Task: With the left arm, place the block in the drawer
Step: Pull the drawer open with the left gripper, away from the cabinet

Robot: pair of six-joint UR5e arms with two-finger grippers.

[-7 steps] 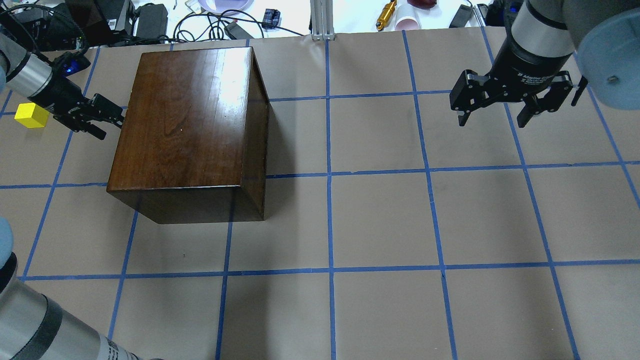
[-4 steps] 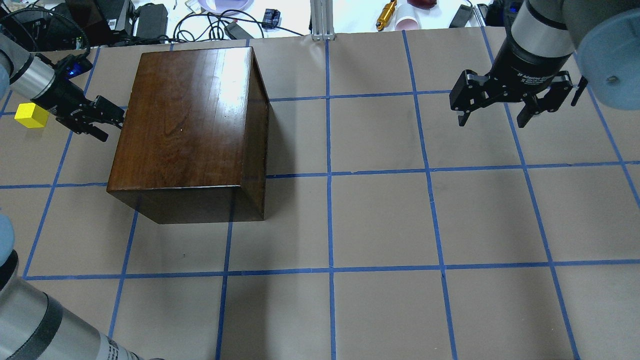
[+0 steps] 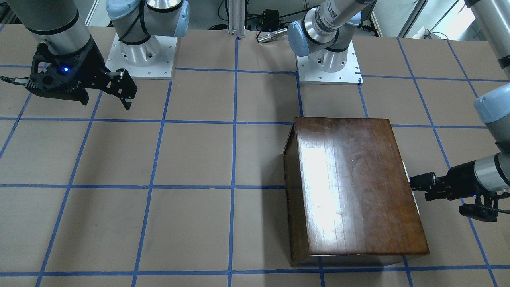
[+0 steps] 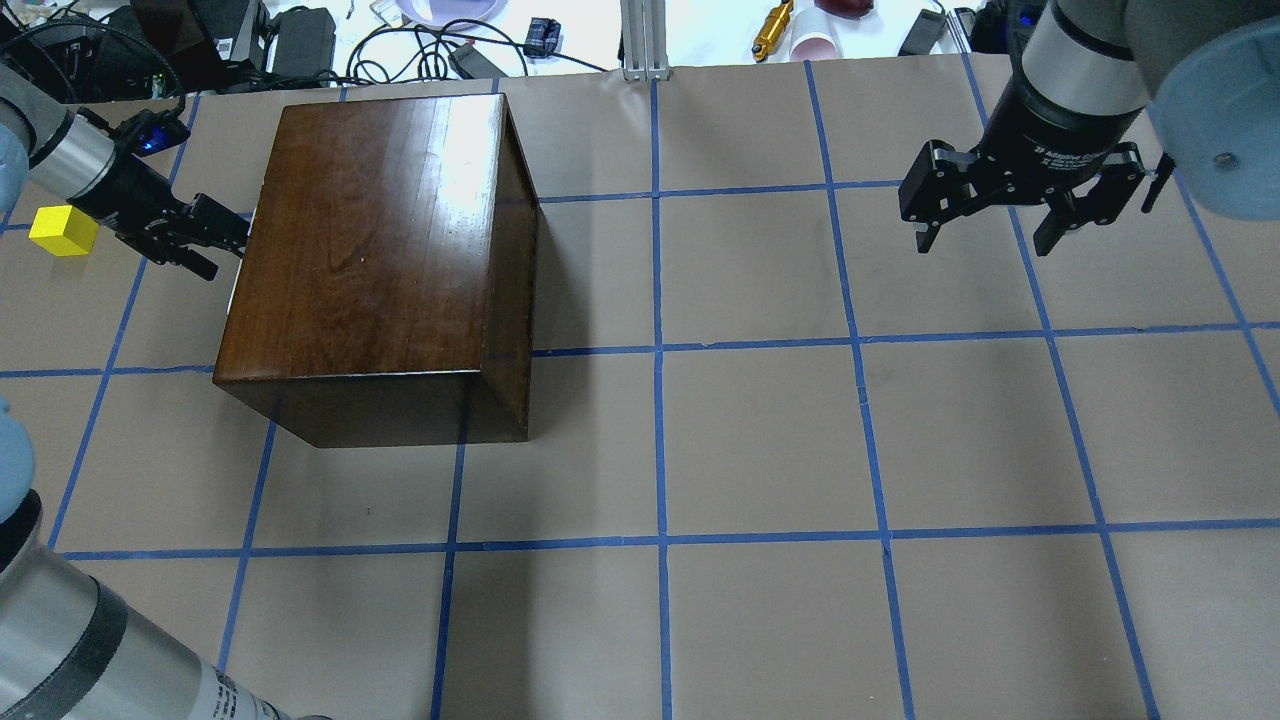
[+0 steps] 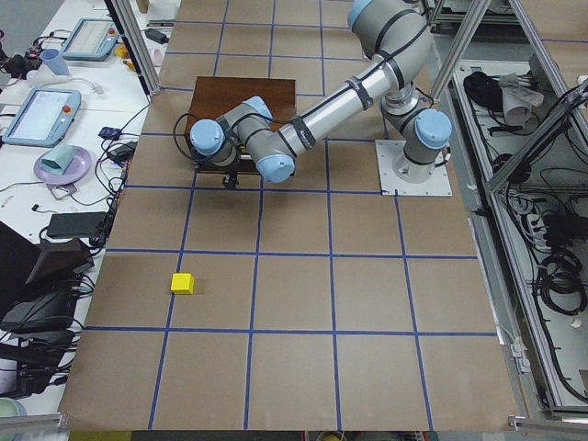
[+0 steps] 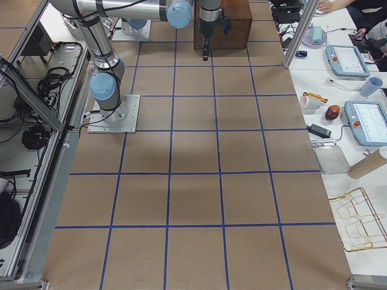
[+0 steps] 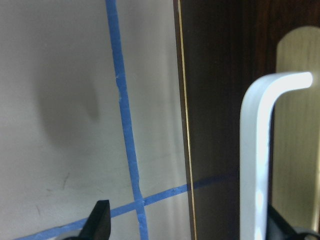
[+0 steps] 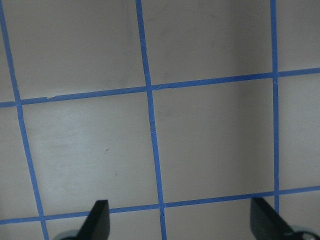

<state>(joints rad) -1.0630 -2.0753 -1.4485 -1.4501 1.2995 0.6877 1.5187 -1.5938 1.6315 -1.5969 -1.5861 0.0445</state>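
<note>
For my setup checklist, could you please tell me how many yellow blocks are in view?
1. The yellow block lies on the table beside the left arm, apart from the wooden box, which could hide more.

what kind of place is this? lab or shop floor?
Probably a robotics lab cell: table papered brown with a blue tape grid, left arm and right arm bolted to it, teach pendants and loose cables alongside.

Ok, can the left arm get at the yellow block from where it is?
Probably yes. The block lies on the table just left of the left gripper, nothing between them; but the open gripper straddles the handle on the box and must back off first.
</note>
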